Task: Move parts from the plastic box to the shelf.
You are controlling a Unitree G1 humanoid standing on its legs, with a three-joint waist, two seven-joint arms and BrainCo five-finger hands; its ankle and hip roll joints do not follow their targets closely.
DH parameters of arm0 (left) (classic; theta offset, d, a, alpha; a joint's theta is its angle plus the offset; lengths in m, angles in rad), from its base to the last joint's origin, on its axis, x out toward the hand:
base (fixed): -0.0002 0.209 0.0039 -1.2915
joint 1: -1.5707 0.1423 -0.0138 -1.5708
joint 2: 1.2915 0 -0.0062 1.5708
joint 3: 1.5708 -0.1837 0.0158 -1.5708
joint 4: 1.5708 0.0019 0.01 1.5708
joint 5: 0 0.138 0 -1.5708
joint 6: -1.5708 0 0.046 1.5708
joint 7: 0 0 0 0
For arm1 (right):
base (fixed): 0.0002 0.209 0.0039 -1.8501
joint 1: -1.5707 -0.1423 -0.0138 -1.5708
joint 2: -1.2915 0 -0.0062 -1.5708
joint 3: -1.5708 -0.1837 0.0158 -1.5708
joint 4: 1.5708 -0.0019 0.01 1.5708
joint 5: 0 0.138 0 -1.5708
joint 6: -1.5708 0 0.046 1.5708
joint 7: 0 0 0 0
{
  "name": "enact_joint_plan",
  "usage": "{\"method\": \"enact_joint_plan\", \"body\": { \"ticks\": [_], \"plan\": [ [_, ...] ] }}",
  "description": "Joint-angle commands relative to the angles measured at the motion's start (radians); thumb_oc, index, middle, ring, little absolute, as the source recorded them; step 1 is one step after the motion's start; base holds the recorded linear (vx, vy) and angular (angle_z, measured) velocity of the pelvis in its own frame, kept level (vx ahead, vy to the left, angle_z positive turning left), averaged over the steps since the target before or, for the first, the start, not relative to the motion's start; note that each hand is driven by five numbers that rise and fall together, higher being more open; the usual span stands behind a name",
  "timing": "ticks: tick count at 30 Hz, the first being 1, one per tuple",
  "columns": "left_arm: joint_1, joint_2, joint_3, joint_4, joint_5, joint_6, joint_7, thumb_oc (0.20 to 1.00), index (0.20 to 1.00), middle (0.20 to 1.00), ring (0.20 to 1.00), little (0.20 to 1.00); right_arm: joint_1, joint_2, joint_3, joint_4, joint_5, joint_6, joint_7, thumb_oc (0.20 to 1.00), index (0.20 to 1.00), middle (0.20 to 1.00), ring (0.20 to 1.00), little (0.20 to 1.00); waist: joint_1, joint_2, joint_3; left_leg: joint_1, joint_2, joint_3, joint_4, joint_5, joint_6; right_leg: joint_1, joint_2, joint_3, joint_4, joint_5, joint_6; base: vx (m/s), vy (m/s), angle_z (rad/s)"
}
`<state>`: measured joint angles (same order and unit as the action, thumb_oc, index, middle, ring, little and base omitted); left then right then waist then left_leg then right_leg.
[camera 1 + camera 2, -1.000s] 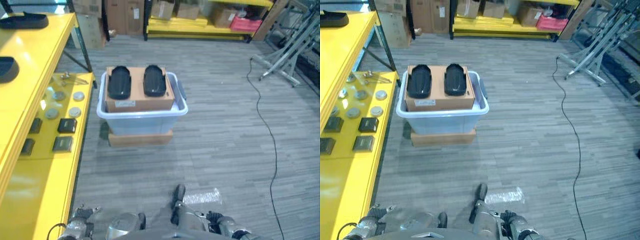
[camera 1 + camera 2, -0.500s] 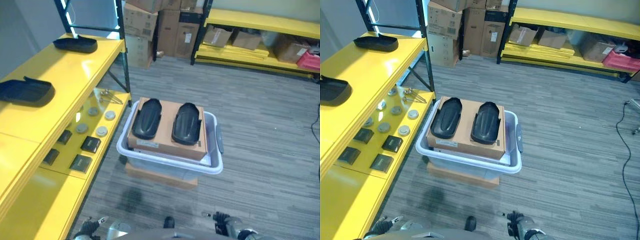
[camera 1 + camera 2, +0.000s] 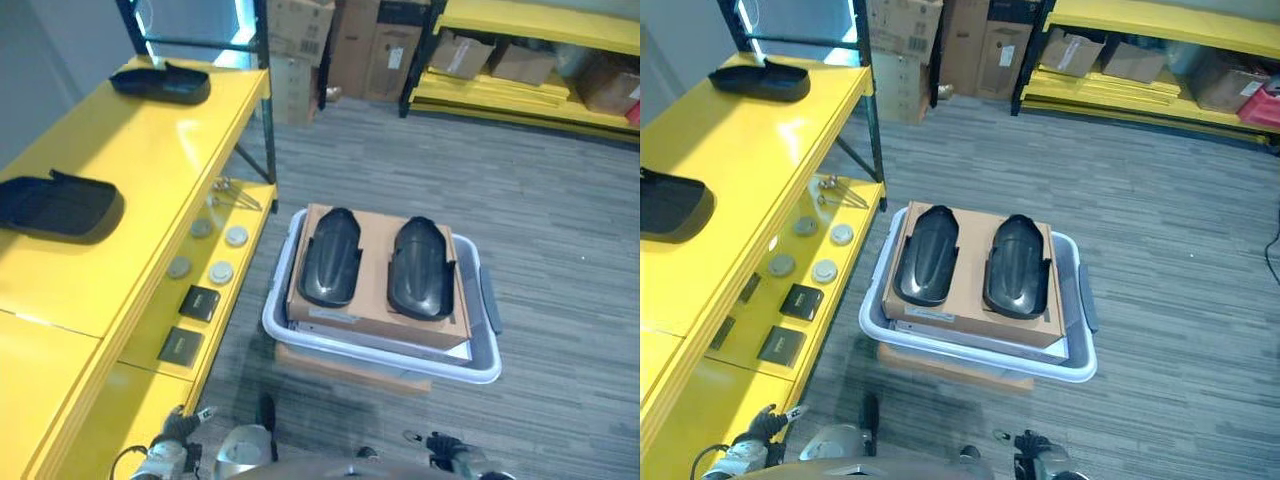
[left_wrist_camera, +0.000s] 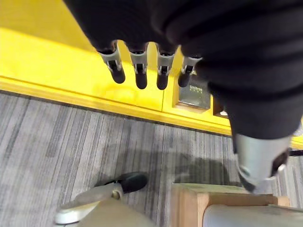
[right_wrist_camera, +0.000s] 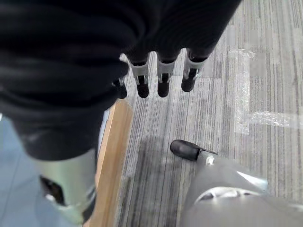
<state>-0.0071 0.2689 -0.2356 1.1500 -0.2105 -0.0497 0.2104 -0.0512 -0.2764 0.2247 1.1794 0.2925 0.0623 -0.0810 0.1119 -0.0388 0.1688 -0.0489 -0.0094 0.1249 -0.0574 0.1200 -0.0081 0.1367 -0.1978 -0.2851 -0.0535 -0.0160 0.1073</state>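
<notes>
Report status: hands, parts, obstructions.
Left hand and right hand open, empty. Two black parts on cardboard in plastic box. Nothing blocking it.

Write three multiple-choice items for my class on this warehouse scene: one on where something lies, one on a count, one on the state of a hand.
1. Where do the two black parts nearest the robot lie?
A. on the floor
B. on the cardboard box in the plastic box
C. on the far shelves

2. How many black parts rest on the yellow shelf's top level?
A. two
B. none
C. five

3. What are the hands holding?
A. a part each
B. nothing
C. one box together

Key: 1 B, the black parts sit on the cardboard box inside the plastic box. 2 A, two rest on the yellow shelf. 3 B, the left hand and right hand hang with straight fingers.
</notes>
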Motion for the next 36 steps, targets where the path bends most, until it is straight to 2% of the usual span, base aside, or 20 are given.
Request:
{"method": "enact_joint_plan", "body": {
  "ticks": [1, 2, 7, 11, 14, 22, 26, 30, 31, 33, 34, 36],
  "plan": [
    [0.017, -0.02, -0.003, 0.022, 0.046, -0.003, 0.021, 1.0, 1.0, 1.0, 1.0, 1.0, 0.012, -0.053, 0.023, -0.106, 0.087, -0.067, -0.066, 1.0, 1.0, 1.0, 1.0, 1.0, 0.039, 0.036, -0.04, -0.008, 0.039, -0.049, 0.096, -0.147, -0.019, -0.102, 0.053, -0.003, 0.03, 0.02, 0.01, -0.01, 0.045, 0.18],
    [0.034, -0.019, -0.004, 0.013, 0.056, -0.009, 0.025, 1.0, 1.0, 1.0, 1.0, 1.0, -0.001, -0.066, 0.039, -0.252, 0.113, -0.042, -0.102, 1.0, 1.0, 1.0, 1.0, 1.0, 0.035, 0.037, -0.048, -0.001, 0.041, -0.043, 0.07, -0.139, -0.017, -0.11, 0.053, -0.002, 0.026, 0.023, 0.013, -0.01, 0.038, 0.08],
    [0.06, -0.016, 0.017, -0.008, 0.05, 0.004, 0.007, 1.0, 1.0, 1.0, 1.0, 1.0, 0.0, -0.101, 0.04, -0.539, 0.144, 0.019, -0.173, 1.0, 1.0, 1.0, 1.0, 1.0, 0.02, 0.03, -0.06, 0.026, 0.041, -0.025, 0.041, -0.142, -0.011, -0.107, 0.056, 0.008, 0.011, 0.03, 0.019, 0.0, 0.02, -0.07],
    [0.072, -0.025, 0.018, -0.012, 0.072, 0.004, 0.015, 1.0, 1.0, 1.0, 1.0, 1.0, -0.002, -0.123, -0.001, -0.681, 0.154, -0.017, -0.193, 1.0, 1.0, 1.0, 1.0, 1.0, 0.011, 0.021, -0.072, 0.036, 0.044, -0.012, 0.028, -0.144, -0.007, -0.11, 0.056, 0.008, 0.006, 0.034, 0.024, -0.01, 0.003, -0.04],
    [0.085, -0.027, 0.024, -0.015, 0.081, 0.008, 0.019, 1.0, 1.0, 1.0, 1.0, 1.0, 0.0, -0.161, -0.057, -0.872, 0.17, 0.004, -0.197, 1.0, 1.0, 1.0, 1.0, 1.0, 0.002, 0.013, -0.078, 0.055, 0.047, 0.0, 0.01, -0.146, -0.005, -0.104, 0.058, 0.005, 0.001, 0.038, 0.03, 0.0, 0.0, 0.0],
    [0.113, -0.022, 0.082, 0.018, 0.077, -0.013, 0.021, 1.0, 1.0, 1.0, 1.0, 1.0, 0.009, -0.239, -0.208, -1.185, 0.195, 0.059, -0.212, 1.0, 1.0, 1.0, 1.0, 1.0, -0.02, 0.009, -0.091, 0.081, 0.053, 0.037, -0.003, -0.16, -0.001, -0.102, 0.058, 0.009, 0.004, 0.032, 0.033, 0.03, 0.009, -0.11],
    [0.134, -0.018, 0.113, 0.039, 0.084, -0.031, 0.014, 1.0, 1.0, 1.0, 1.0, 1.0, 0.0, -0.285, -0.292, -1.259, 0.155, 0.072, -0.211, 1.0, 1.0, 1.0, 1.0, 1.0, -0.023, 0.008, -0.096, 0.091, 0.055, 0.049, -0.012, -0.163, -0.001, -0.098, 0.06, 0.01, 0.002, 0.028, 0.033, 0.09, 0.008, -0.07],
    [0.159, -0.017, 0.132, 0.047, 0.1, -0.04, 0.013, 1.0, 1.0, 1.0, 1.0, 1.0, -0.008, -0.334, -0.356, -1.272, 0.093, 0.114, -0.269, 1.0, 1.0, 1.0, 1.0, 1.0, -0.016, 0.008, -0.099, 0.091, 0.056, 0.048, -0.015, -0.164, -0.003, -0.099, 0.059, 0.007, 0.002, 0.025, 0.033, 0.15, 0.002, -0.08],
    [0.169, -0.017, 0.13, 0.045, 0.11, -0.043, 0.017, 1.0, 1.0, 1.0, 1.0, 1.0, -0.014, -0.348, -0.371, -1.235, 0.03, 0.116, -0.319, 1.0, 1.0, 1.0, 1.0, 1.0, -0.01, 0.009, -0.096, 0.084, 0.056, 0.044, -0.009, -0.164, -0.005, -0.103, 0.058, 0.006, 0.008, 0.022, 0.032, 0.16, 0.002, -0.08],
    [0.174, -0.013, 0.117, 0.037, 0.12, -0.053, 0.013, 1.0, 1.0, 1.0, 1.0, 1.0, -0.033, -0.365, -0.372, -1.181, -0.016, 0.088, -0.36, 1.0, 1.0, 1.0, 1.0, 1.0, 0.001, 0.013, -0.086, 0.062, 0.058, 0.033, 0.009, -0.164, -0.004, -0.121, 0.054, 0.002, 0.026, 0.016, 0.031, 0.05, 0.0, -0.03],
    [0.156, 0.0, 0.087, 0.017, 0.104, -0.068, 0.004, 1.0, 1.0, 1.0, 1.0, 1.0, -0.085, -0.387, -0.355, -1.091, -0.045, 0.035, -0.417, 1.0, 1.0, 1.0, 1.0, 1.0, 0.018, 0.02, -0.058, 0.0, 0.059, 0.012, 0.051, -0.165, -0.005, -0.169, 0.046, -0.004, 0.057, 0.012, 0.03, -0.09, -0.003, -0.03],
    [0.127, 0.013, 0.06, 0.005, 0.074, -0.084, -0.003, 1.0, 1.0, 1.0, 1.0, 1.0, -0.147, -0.408, -0.333, -1.018, -0.038, -0.01, -0.458, 1.0, 1.0, 1.0, 1.0, 1.0, 0.027, 0.027, -0.028, -0.059, 0.056, -0.009, 0.08, -0.16, -0.004, -0.216, 0.04, -0.009, 0.076, 0.013, 0.029, -0.25, 0.007, 0.03]
  ]
}}
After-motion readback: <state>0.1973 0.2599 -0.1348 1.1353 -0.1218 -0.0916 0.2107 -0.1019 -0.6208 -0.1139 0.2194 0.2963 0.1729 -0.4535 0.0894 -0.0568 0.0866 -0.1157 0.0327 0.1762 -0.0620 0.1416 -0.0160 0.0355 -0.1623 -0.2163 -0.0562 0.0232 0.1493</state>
